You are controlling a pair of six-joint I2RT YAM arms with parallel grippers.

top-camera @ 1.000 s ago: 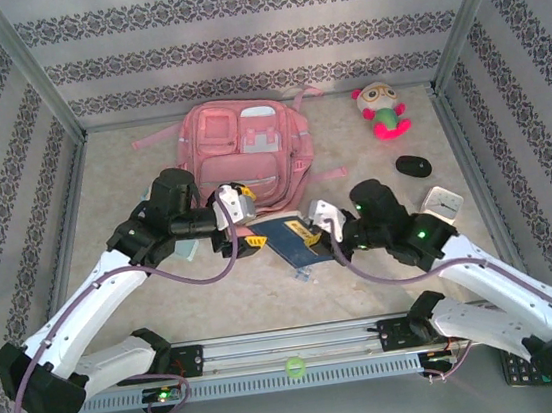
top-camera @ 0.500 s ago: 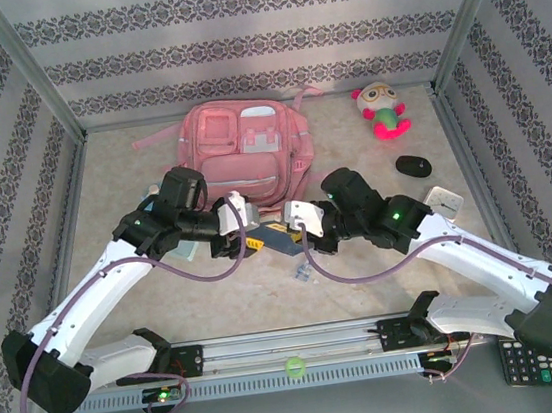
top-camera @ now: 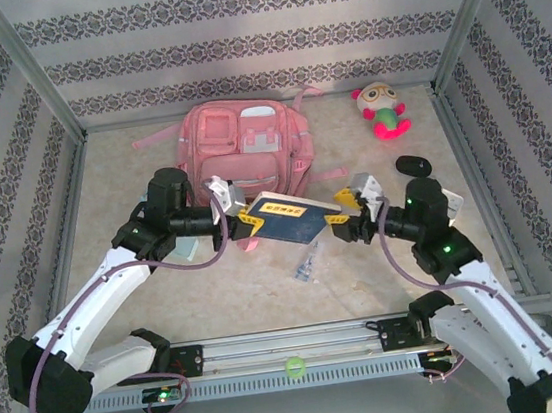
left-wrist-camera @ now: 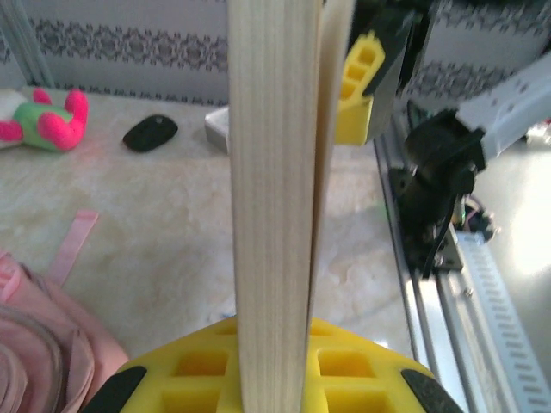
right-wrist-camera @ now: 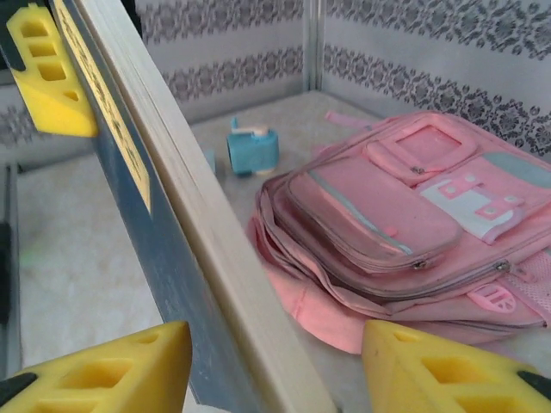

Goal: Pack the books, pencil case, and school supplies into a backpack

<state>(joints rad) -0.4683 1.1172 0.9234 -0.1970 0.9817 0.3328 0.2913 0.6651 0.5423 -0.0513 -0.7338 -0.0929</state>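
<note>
1. L side: left gripper is clamped on one short end of the book. In the wrist view its yellow pads sit tight on both sides of the page edge.
2. R side: right gripper is at the opposite end of the book with its jaws spread. In its wrist view the fingers stand wide, and the book runs between them with a gap on one side. I read that as straddling, not gripping.
3. The book hangs between the 2 grippers, apparently off the table, cover up and tilted a bit.
4. The backpack lies flat just beyond both grippers, nearer the L one, front pockets up. The pocket zips look closed in the R wrist view. I can't tell if the main compartment is open.
5. Supplies not packed yet: the clear packet is on the table, on the near side between the grippers. The teal-and-white piece sits beside the backpack, close behind the L gripper.
6. Progress, my call: early. Nothing looks packed. Book is 1st item, mid-carry; it has to go into the bag, then the loose bits and pencil case.
7. Not task items: plush toy and black oval thing, both beyond the R gripper.
</note>
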